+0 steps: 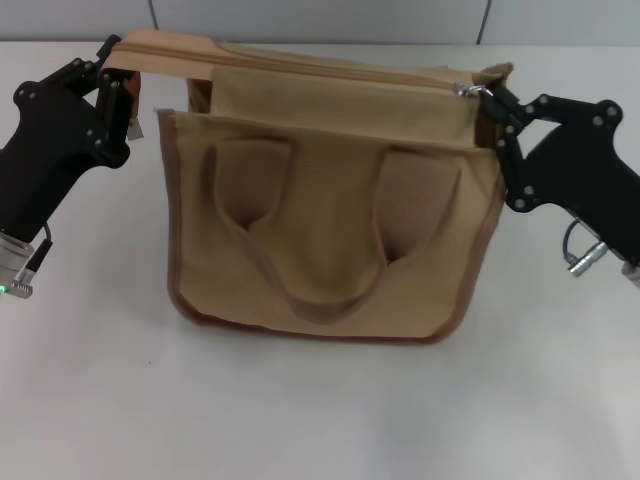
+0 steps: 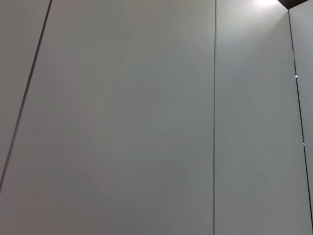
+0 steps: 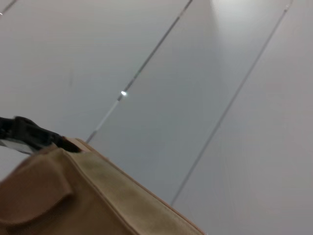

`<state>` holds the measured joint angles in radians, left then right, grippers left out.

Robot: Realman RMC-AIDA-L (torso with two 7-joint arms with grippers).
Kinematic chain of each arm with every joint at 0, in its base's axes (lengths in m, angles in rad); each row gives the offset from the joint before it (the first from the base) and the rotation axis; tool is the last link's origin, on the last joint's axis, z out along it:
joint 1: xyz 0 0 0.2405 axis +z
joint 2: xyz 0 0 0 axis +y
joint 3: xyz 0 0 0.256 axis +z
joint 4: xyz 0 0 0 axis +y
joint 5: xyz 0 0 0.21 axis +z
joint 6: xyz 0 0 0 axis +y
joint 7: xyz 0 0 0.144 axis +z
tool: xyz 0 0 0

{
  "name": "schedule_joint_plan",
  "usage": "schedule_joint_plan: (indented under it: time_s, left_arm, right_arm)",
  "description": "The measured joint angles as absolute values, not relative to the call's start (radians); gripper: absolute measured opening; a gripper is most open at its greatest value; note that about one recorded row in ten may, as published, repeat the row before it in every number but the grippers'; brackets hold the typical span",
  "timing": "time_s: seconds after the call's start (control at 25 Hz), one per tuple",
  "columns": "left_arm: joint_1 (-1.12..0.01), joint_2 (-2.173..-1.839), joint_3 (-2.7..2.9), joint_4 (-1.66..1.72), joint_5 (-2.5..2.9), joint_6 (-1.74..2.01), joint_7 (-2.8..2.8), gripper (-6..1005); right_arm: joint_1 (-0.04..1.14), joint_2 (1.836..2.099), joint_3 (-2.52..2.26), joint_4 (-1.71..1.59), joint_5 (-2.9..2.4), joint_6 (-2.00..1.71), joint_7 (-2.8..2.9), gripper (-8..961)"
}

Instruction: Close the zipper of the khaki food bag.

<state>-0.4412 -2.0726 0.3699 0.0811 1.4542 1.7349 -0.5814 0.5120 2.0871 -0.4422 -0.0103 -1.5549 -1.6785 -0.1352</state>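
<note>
The khaki food bag (image 1: 330, 230) stands upright on the white table in the head view, its looped handle hanging down the front face. The zipper (image 1: 340, 72) runs across the top panel, and its silver pull (image 1: 470, 90) sits at the bag's right end. My right gripper (image 1: 492, 100) is shut on the pull at that top right corner. My left gripper (image 1: 118, 62) is shut on the bag's top left corner and holds it up. The right wrist view shows a corner of the bag (image 3: 83, 200) with the left gripper (image 3: 29, 134) beyond it.
The white table (image 1: 320, 410) stretches in front of the bag. A grey panelled wall (image 2: 146, 122) stands behind it and fills the left wrist view.
</note>
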Motion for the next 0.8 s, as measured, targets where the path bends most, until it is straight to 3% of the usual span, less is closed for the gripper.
schedule_joint_plan:
  time_s: [0.48, 0.8]
  left_arm:
    - [-0.423, -2.072, 0.372, 0.081, 1.454, 1.734, -0.584, 84]
    - [-0.403, -2.072, 0.375, 0.081, 1.459, 1.744, -0.594, 87]
  right_arm:
    - [0.477, 2.091, -0.317, 0.039, -1.553, -1.691, -0.137, 1]
    - [0.456, 2.090, -0.252, 0.104, -1.554, -1.764, -0.091, 257]
